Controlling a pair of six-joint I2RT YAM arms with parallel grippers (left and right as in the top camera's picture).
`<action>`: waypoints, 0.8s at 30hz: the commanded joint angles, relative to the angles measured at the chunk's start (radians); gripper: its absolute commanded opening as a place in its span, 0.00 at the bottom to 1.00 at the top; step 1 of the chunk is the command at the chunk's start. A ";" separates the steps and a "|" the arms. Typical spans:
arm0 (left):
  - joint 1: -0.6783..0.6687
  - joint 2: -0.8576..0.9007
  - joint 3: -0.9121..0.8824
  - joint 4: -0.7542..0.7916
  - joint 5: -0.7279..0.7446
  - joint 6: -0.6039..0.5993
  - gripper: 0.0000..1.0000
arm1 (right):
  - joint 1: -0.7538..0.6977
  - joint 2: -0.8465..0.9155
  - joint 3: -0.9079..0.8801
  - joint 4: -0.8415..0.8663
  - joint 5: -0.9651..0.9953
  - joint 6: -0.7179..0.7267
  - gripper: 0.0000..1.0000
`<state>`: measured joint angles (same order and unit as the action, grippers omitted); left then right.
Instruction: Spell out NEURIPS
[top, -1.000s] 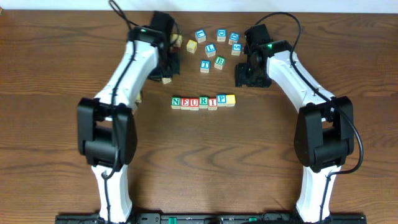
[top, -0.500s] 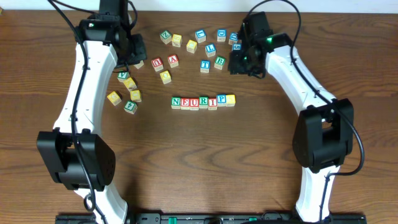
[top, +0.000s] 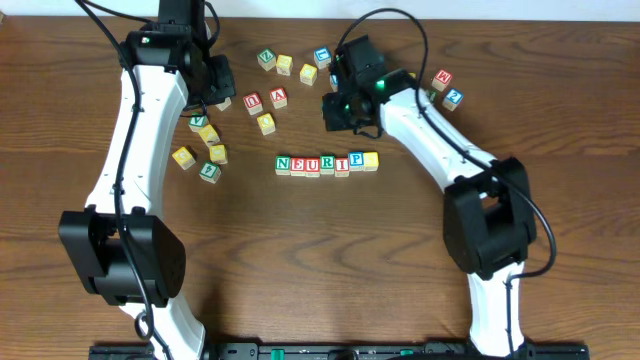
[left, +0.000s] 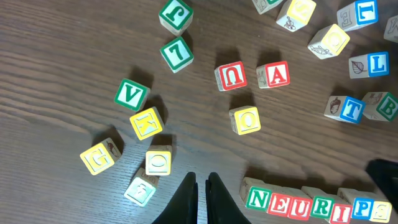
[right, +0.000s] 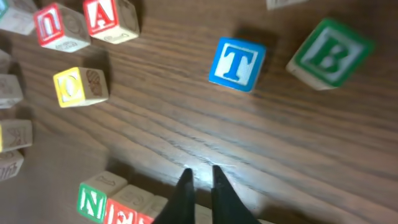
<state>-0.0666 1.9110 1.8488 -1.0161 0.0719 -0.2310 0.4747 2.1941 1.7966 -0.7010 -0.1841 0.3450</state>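
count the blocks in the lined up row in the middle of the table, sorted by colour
green letter blocks: 2
red letter blocks: 3
blue letter block: 1
yellow-topped block: 1
total: 7

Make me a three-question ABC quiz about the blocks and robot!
1. Where is the NEURIP row? A) on the table, near its middle B) at its left edge C) stacked in a tower
2. What colour is the T cube? A) red B) blue C) yellow
3. How are the right arm's fingers? A) wide open B) clamped on a cube C) shut, holding nothing
Answers: 1 A, the row lies flat near the centre; 2 B, its lettered face is blue; 3 C, the tips nearly meet over bare wood.
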 joint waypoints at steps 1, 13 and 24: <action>0.003 -0.001 0.006 -0.005 -0.012 0.012 0.08 | 0.020 0.032 0.007 0.010 0.009 0.018 0.01; 0.003 -0.001 0.005 -0.011 -0.012 0.012 0.08 | 0.080 0.099 0.007 0.010 0.021 0.033 0.01; 0.003 -0.001 0.004 -0.015 -0.012 0.013 0.07 | 0.084 0.100 0.006 -0.037 0.081 0.044 0.01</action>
<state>-0.0662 1.9110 1.8488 -1.0252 0.0719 -0.2310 0.5549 2.2906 1.7962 -0.7319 -0.1349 0.3729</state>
